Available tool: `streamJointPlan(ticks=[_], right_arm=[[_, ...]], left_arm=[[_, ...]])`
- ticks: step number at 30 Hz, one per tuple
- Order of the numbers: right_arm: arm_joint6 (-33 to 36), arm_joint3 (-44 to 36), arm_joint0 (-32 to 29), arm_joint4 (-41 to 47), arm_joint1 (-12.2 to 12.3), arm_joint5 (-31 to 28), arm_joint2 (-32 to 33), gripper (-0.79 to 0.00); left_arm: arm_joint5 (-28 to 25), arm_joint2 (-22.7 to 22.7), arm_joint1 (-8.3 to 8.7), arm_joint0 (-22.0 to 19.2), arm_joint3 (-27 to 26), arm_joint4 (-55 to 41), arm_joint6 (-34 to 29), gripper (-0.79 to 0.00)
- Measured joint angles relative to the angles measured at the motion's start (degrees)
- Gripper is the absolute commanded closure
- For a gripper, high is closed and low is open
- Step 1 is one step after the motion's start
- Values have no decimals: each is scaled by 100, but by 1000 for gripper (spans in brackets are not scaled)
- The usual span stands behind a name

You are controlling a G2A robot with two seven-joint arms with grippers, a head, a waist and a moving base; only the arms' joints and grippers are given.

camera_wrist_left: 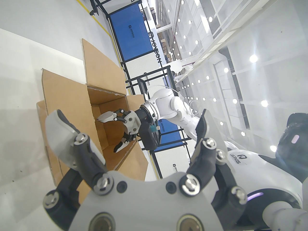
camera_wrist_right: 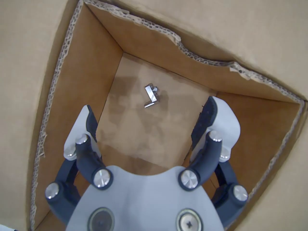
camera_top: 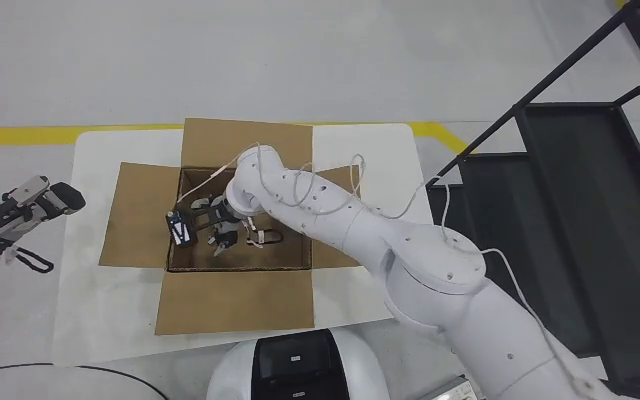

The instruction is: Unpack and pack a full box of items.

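An open cardboard box (camera_top: pixel 135 215) stands on the white table (camera_top: pixel 100 160) with all its flaps folded out. My right gripper (camera_top: pixel 212 225) hangs inside the box mouth, open, nothing between its fingers. In the right wrist view the right gripper (camera_wrist_right: pixel 149 109) is above the box floor, where a small metal L-shaped bracket (camera_wrist_right: pixel 151 96) lies alone. My left gripper (camera_top: pixel 45 200) is off the table's left edge, open and empty. The left wrist view shows the left gripper (camera_wrist_left: pixel 130 118) facing the box (camera_wrist_left: pixel 105 97) and the right gripper (camera_wrist_left: pixel 108 134).
A small dark piece with a white mark (camera_top: pixel 180 230) shows by the box's left inner wall; it is the camera on my right gripper's wrist. Black metal stairs (camera_top: pixel 540 180) stand right of the table. Bare table surface lies left of the box and in front of it.
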Motion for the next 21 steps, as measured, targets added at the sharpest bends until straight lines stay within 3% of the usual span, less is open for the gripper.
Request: streamJointPlan(ticks=[4,21], right_arm=[[-299,514,-35,-304,-304,-83,0,-785],[-209,546,-86,-297,-305,-22,5,-785]], left_arm=[[0,0,0,0,0,0,0,-785],[0,0,0,0,0,0,0,-785]])
